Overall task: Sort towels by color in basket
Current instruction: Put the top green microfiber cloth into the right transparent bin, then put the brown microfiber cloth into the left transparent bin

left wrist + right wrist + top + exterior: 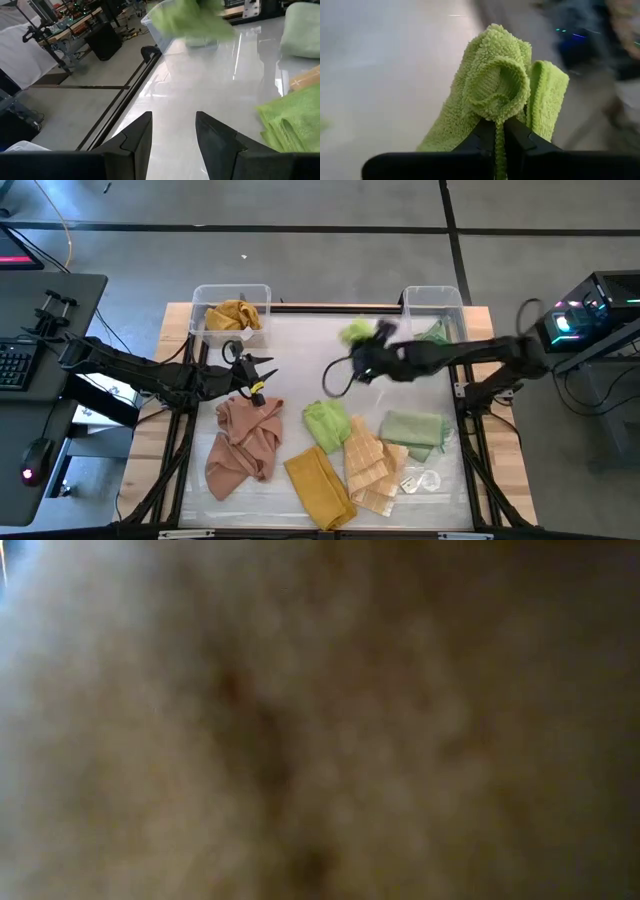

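right gripper [362,340] up near the table's 1 o'clock, clamped tight on a light green towel [355,332]; in the right wrist view, fingers [485,136] pinched together on a fold of that fuzzy green cloth [495,95], the rest of it bunched beyond them. left gripper [258,375] out over the table at about 9 o'clock from centre, fingers [137,135] spread with a clear gap and nothing between them, hovering well above the salmon pink towel [243,442].

on the table [300,350]: second light green towel [326,423] near centre, sage green towel [411,428] at 3 o'clock of it, pale orange checked towel [370,465] toward 5 o'clock, mustard yellow towel [320,488] at 6 o'clock, touching the checked one. another mustard towel [234,315] inside the clear bin [205,292] at 11 o'clock; second clear bin [432,298] at 1 o'clock with a bit of green cloth [434,332] in it. low view blocked by a blurred brownish surface, nothing readable.
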`<move>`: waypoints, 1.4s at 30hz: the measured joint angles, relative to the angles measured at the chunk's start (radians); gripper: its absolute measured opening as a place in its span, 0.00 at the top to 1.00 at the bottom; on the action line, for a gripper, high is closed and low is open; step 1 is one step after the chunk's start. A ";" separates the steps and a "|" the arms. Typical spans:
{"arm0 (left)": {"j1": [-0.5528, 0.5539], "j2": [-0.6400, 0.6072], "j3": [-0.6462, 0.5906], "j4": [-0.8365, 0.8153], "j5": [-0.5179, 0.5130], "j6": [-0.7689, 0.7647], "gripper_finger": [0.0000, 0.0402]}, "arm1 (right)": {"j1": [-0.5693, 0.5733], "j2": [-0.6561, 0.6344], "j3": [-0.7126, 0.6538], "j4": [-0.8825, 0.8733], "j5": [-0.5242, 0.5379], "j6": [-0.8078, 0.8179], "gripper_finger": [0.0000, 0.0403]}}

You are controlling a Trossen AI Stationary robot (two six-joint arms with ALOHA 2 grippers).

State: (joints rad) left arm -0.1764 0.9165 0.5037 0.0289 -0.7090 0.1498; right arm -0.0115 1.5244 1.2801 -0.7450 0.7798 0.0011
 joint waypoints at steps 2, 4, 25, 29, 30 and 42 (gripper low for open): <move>0.000 0.000 0.000 0.000 0.000 -0.014 0.66 | -0.019 -0.052 0.058 -0.165 0.073 0.112 0.97; 0.000 0.000 0.000 -0.003 0.000 -0.018 0.66 | -0.055 -0.097 0.101 -0.325 0.108 0.263 0.97; 0.000 0.000 0.000 -0.008 0.000 0.010 0.66 | -0.501 -0.222 -0.234 -0.428 0.177 0.540 0.65; 0.000 0.000 0.000 -0.008 0.000 0.010 0.66 | -0.491 -0.222 -0.248 -0.399 0.310 0.522 0.53; 0.000 0.000 0.000 -0.008 0.000 0.010 0.66 | -0.482 -0.222 -0.248 -0.391 0.336 0.520 0.51; 0.000 0.000 0.000 -0.008 0.000 -0.022 0.66 | -0.177 -0.222 -0.248 -0.135 0.353 0.411 0.49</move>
State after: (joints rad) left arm -0.1765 0.9165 0.5037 0.0207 -0.7094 0.1278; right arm -0.1885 1.3025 1.0321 -0.8804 1.1327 0.4117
